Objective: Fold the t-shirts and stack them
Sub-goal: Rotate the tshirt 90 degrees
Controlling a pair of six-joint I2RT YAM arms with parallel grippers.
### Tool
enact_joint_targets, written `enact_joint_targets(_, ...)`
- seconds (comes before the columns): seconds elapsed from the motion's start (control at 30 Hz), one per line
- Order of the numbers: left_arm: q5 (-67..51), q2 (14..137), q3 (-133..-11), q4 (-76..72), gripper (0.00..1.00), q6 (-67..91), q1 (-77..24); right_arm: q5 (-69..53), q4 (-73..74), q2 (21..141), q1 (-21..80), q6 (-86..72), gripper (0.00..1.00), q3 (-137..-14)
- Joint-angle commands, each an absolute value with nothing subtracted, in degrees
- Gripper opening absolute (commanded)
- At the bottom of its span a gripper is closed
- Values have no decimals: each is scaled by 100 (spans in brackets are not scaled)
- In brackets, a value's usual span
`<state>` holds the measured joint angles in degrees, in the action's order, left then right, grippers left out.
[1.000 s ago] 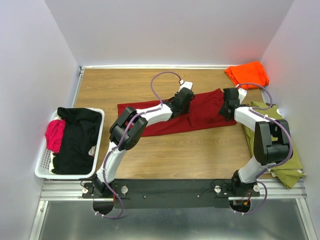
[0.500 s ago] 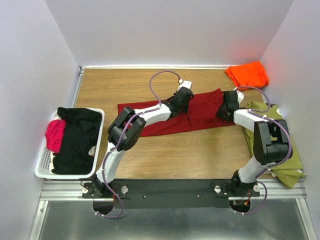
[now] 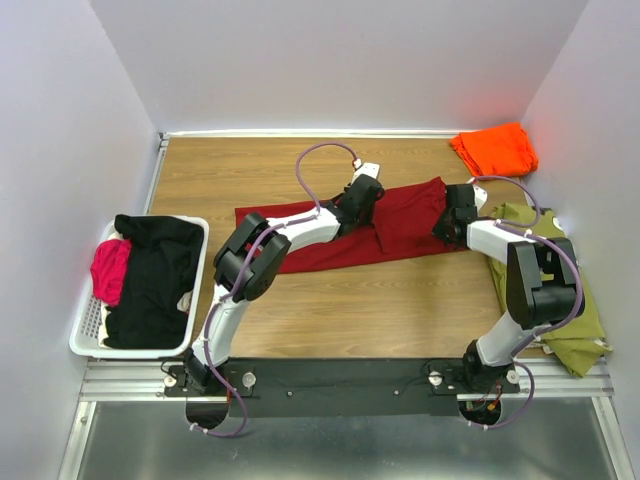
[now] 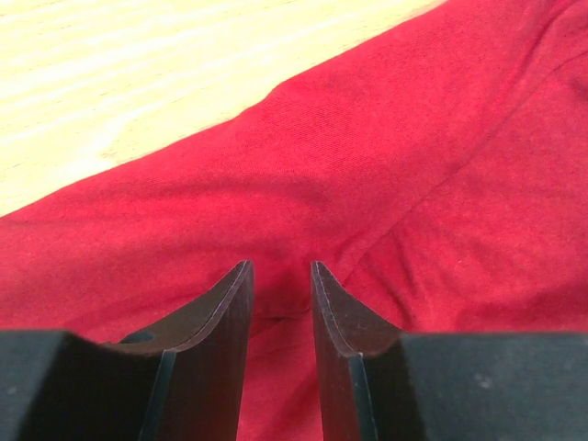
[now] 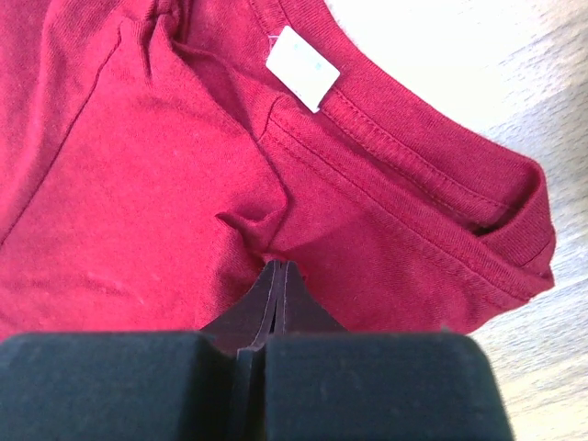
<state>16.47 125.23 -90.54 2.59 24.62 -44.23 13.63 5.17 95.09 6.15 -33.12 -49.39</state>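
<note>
The dark red t-shirt (image 3: 400, 225) lies spread across the middle of the table. Its white neck label (image 5: 301, 55) and collar show in the right wrist view. My right gripper (image 3: 455, 212) is at the shirt's right end. It is shut on a small pinch of red cloth (image 5: 253, 225) just below the collar. My left gripper (image 3: 360, 198) sits low on the shirt's upper middle. Its fingers (image 4: 234, 299) stand a narrow gap apart, with red cloth (image 4: 386, 138) showing between and under them. The bright orange t-shirt (image 3: 493, 148) lies folded in the back right corner.
A white basket (image 3: 85, 330) at the left edge holds black and pink clothes. An olive green garment (image 3: 565, 300) lies along the right edge under the right arm. Bare wood (image 3: 380, 300) shows in front of the red shirt.
Both grippers have shifted slightly left along the red shirt. The shirt's right end has drawn in a little with the right gripper.
</note>
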Motion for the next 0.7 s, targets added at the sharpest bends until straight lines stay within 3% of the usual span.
enact_joint_targets(0.0, 1854, 12199, -8956, 167, 40, 2391, -4359, 1388, 492, 9458, 580, -3384, 1, -4834)
enact_joint_targets(0.37, 1863, 12217, -8974, 176, 40, 2364, -4298, 1670, 940, 8377, 580, -3402, 1, -4571)
enact_joint_targets(0.67, 1898, 12191, -9017, 185, 40, 2320, -4245, 1854, 1555, 8156, 580, -3436, 1, -4483)
